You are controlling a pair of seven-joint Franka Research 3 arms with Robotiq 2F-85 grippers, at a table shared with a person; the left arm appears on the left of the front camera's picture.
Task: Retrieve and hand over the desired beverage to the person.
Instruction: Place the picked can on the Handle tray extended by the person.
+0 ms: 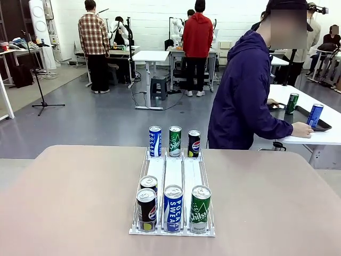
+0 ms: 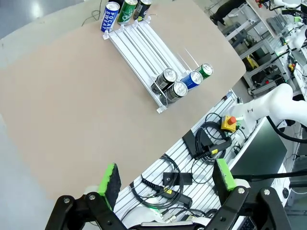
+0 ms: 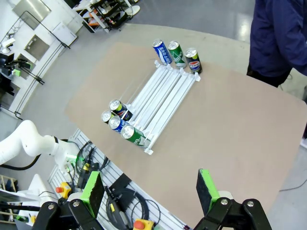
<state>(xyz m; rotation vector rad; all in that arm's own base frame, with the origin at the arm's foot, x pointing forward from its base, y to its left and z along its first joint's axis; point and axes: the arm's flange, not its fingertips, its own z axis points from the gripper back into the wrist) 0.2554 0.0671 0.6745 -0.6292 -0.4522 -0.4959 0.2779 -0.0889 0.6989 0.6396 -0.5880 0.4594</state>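
The left gripper point(image 2: 165, 184) hangs high above the near table edge with its green-padded fingers point(image 2: 110, 183) spread wide and nothing between them. The right gripper point(image 3: 151, 189) is likewise wide apart and empty, raised over the beige table point(image 1: 69, 202).

Both wrist views show cables and a red emergency-stop button point(image 2: 230, 120) below the table edge, which the front view lacks. The front view shows the person point(image 1: 245, 93), in a dark purple jacket, turned away toward a white side table point(image 1: 319, 128) where a green can point(image 1: 291, 103) and a blue can point(image 1: 315, 115) stand.

A white three-lane can rack point(image 1: 173, 178) lies mid-table. At its near end stand two Pepsi cans point(image 1: 146, 209) one behind the other, a blue can point(image 1: 173, 208) reading "POCARI SWEAT", and a green Chilsung can point(image 1: 200, 208). Just beyond its far end stand another Pocari can point(image 1: 155, 141), a green Chilsung can point(image 1: 175, 141) and a black Pepsi can point(image 1: 194, 143).
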